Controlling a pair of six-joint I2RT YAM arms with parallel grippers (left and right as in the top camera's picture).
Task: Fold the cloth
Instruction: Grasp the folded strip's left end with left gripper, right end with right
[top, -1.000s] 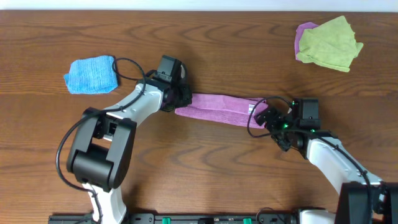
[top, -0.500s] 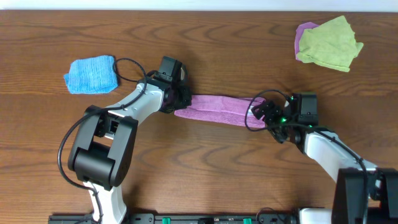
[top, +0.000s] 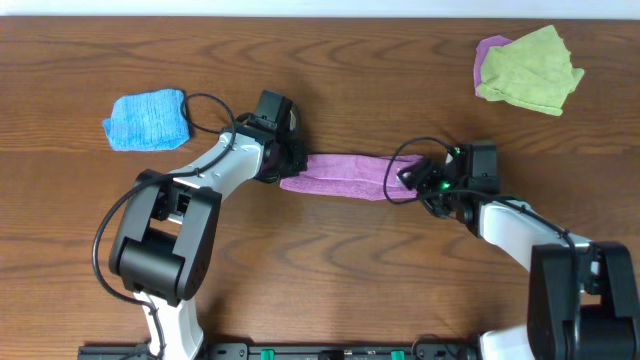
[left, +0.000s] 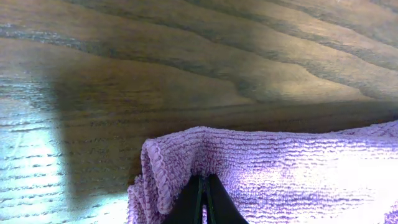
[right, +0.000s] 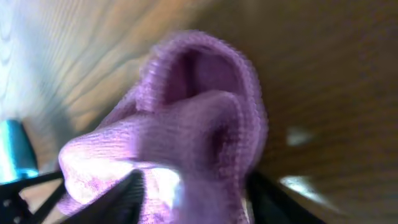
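The right gripper (top: 415, 178) has slid left onto the right end of the cloth (top: 345, 173), bunching it, and its jaws have drawn in around that bunch; blur hides whether they pinch yet. The cloth lies as a narrow band between the two grippers. Just beyond, the left gripper (top: 283, 160) is pressed together on its left end, so lifting for the next fold looks close

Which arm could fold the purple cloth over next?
Left, probably. The left claw is shut on the cloth's left end, ready to carry it across. The right claw is only around the other end; its grip looks unsure.
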